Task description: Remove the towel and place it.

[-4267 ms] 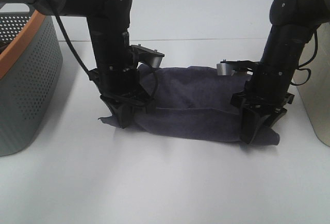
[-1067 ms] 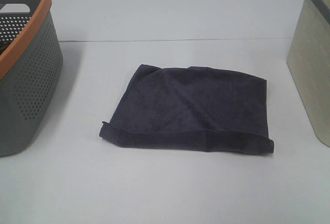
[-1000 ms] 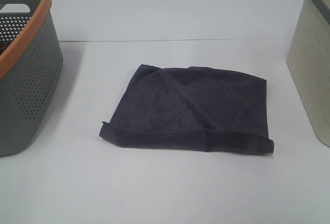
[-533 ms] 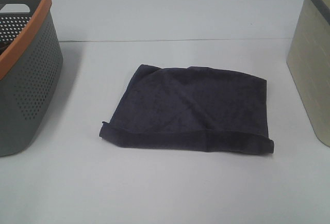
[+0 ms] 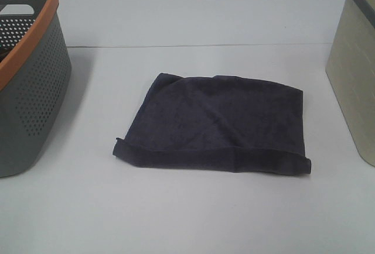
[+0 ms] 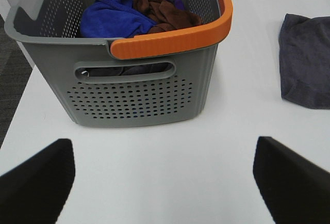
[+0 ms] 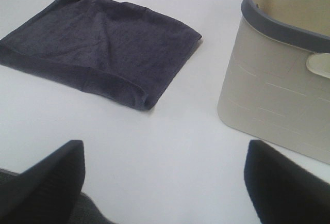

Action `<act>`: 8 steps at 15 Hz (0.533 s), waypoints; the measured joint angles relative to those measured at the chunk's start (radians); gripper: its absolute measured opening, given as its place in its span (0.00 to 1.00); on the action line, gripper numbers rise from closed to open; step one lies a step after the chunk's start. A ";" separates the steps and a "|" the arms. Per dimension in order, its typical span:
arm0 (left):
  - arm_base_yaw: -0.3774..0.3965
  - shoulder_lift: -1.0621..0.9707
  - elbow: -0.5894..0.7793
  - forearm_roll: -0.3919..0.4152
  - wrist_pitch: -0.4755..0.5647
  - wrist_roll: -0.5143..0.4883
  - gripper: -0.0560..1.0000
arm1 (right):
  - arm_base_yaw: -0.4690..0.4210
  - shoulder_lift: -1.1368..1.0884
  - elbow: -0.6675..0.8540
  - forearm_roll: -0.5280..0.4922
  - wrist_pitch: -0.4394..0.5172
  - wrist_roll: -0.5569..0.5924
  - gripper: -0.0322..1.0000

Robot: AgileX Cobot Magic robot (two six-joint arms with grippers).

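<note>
1. Location of the towel (image 5: 217, 122): it is laid flat, folded, on the white table (image 5: 187, 219), at the centre of the high view, between the grey basket with the orange rim (image 5: 29, 84) at 9 o'clock and the beige bin (image 5: 354, 72) at 3 o'clock. Neither container is touched by it.

2. Gripper state: the left gripper (image 6: 165, 182) and the right gripper (image 7: 165, 182) are shown spread wide in their wrist views, with nothing held between the fingers. Neither arm is seen in the high view.

3. Risk, incomplete placement: a rolled lip is visible along the towel's edge at 6 o'clock, and a small curled corner at 8 o'clock. If a regrasp is attempted, only the top layer may be pinched and the fold pulled open.

4. Risk, wrong item: the grey basket is seen to hold a blue cloth (image 6: 116, 20) and a brown cloth (image 6: 165, 12). If another removal is begun, two cloths may be lifted together, since they lie tangled.

5. Risk, collision: each gripper is positioned near a container. A low sweep toward the towel may strike a basket wall and shift it.

6. Task judgement: placement appears complete.
</note>
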 joint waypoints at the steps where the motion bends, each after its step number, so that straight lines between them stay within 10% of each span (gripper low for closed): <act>1: 0.000 0.000 0.000 -0.001 0.000 0.000 0.89 | 0.000 0.000 0.000 0.000 0.000 0.000 0.76; 8: 0.142 0.000 0.000 -0.029 0.000 -0.003 0.89 | 0.000 0.000 0.000 0.000 -0.002 0.001 0.76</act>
